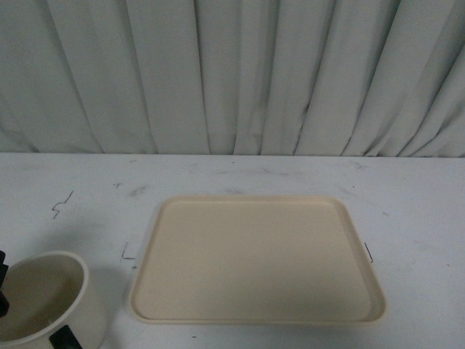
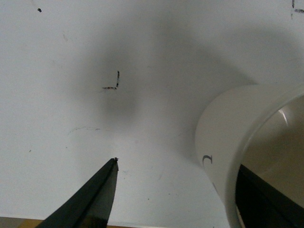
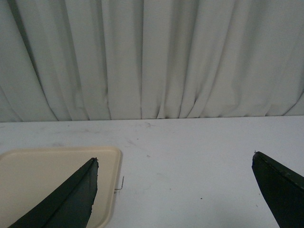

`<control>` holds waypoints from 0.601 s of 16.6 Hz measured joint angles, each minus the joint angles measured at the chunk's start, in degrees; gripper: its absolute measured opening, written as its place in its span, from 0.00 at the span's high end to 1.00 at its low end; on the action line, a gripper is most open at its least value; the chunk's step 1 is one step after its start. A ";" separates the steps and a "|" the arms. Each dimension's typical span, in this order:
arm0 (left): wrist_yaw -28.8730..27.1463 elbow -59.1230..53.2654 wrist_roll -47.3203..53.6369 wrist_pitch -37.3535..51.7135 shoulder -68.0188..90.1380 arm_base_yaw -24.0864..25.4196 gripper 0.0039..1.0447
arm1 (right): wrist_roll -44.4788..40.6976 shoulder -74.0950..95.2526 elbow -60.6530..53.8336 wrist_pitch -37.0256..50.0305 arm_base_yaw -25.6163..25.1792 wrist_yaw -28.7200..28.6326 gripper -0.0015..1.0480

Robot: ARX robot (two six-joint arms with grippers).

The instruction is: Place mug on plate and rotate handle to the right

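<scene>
The mug (image 1: 43, 298) is sitting at the near left corner of the front view, left of the plate (image 1: 258, 262) and apart from it. Its mouth is facing up and its axis is looking roughly upright; its base is cut off. It is showing a cream-white wall with a scrap of black print. Which way the handle is pointing I cannot tell. The plate is lying flat on the tabletop (image 1: 73, 182), its long axis running left to right. The left gripper (image 2: 178, 164) is hovering with jaws released, one finger (image 2: 95, 199) well clear of the mug's wall, the other dark against its mouth. The right gripper (image 3: 175, 156) is hanging beside the plate, jaws spread wide.
</scene>
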 joint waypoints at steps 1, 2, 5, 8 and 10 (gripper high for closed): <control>0.46 0.02 0.13 0.00 0.04 0.00 0.41 | 0.00 0.00 0.00 0.00 0.00 -0.02 0.06; 0.61 0.04 0.13 -0.04 0.04 0.00 0.51 | 0.00 -0.02 0.00 0.00 0.00 0.00 0.06; 2.56 0.07 0.31 -2.80 -2.25 -0.63 0.84 | 0.00 0.00 0.00 0.00 0.00 0.00 0.06; 3.26 4.50 1.49 -6.99 -7.50 -4.07 0.97 | 0.00 -0.02 0.00 0.00 0.00 -0.02 0.06; 3.65 13.11 2.95 -7.17 -5.22 -11.47 0.97 | 0.00 0.00 0.00 0.00 0.00 0.00 0.06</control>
